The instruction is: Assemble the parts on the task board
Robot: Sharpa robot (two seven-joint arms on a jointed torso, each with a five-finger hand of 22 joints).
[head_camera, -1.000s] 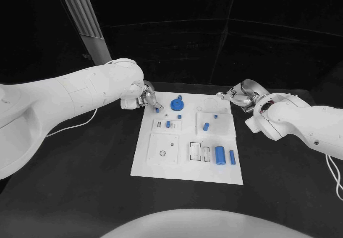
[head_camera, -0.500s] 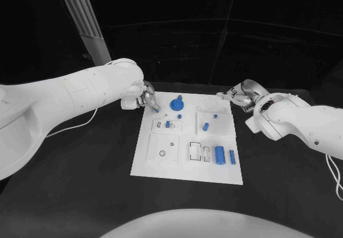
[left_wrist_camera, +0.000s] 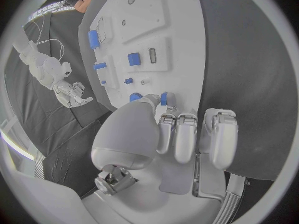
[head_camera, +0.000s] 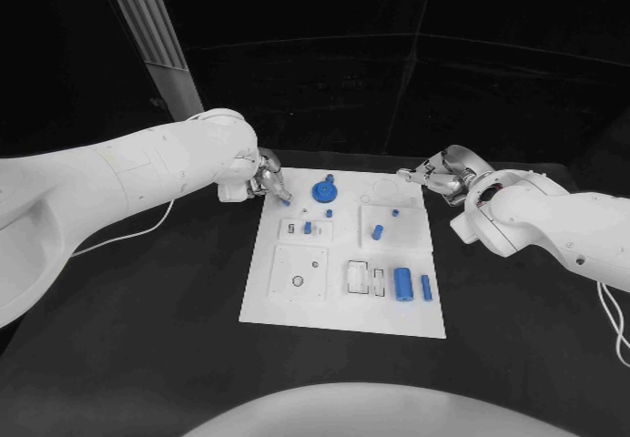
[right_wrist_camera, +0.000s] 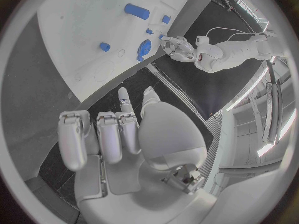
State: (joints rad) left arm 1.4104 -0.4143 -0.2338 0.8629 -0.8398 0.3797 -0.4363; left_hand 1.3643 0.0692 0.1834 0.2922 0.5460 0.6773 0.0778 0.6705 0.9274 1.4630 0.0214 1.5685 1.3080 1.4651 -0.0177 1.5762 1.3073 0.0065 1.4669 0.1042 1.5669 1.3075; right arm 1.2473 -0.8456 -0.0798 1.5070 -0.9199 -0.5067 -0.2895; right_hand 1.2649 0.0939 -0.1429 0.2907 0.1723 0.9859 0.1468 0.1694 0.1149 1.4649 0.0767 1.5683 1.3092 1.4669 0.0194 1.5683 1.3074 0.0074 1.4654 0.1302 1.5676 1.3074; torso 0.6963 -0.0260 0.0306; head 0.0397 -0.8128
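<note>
The left hand pinches a small blue peg at its fingertips, over the task board's back-left corner; right hand fingers curled, holding nothing.

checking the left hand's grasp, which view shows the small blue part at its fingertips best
The left wrist view: the small blue part sits right at the left hand's fingertips. The head view shows a speck; the right wrist view shows that hand far off.

I see a dim, dark room with the white task board glaring bright against the black worktop. Both wrist views bend straight edges strongly toward their rims, with soft, blurred borders.
</note>
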